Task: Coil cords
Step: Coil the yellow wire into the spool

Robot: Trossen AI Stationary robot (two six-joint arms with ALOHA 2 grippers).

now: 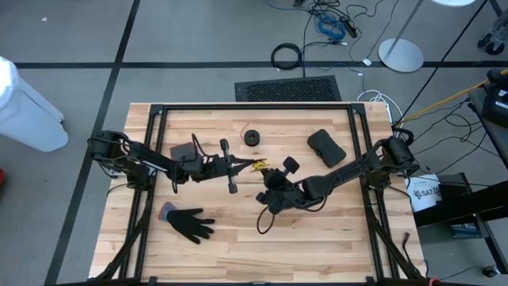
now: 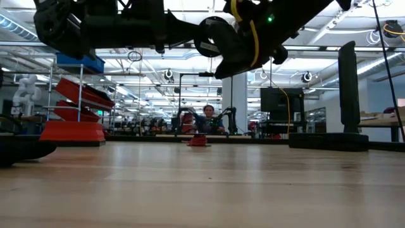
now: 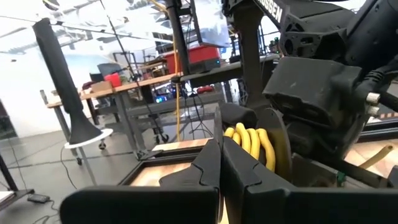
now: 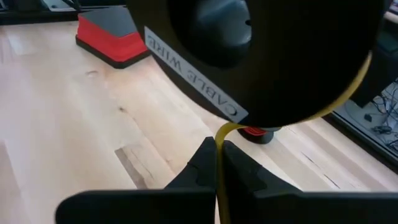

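Mid-surface (image 1: 317,238), my right tool (image 4: 219,163) is clamped on the yellow cord (image 4: 219,180); my left tool (image 3: 221,163), fingers together, meets its yellow coil (image 3: 252,140). The glove (image 1: 189,222) lies near the left frame rail.

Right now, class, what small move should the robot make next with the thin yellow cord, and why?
Probably carry the right gripper one more turn around the black round spool, keeping tension. Its fingers pinch the thin yellow cord, which runs up to the spool, where yellow loops already sit; the left gripper is shut beside it.
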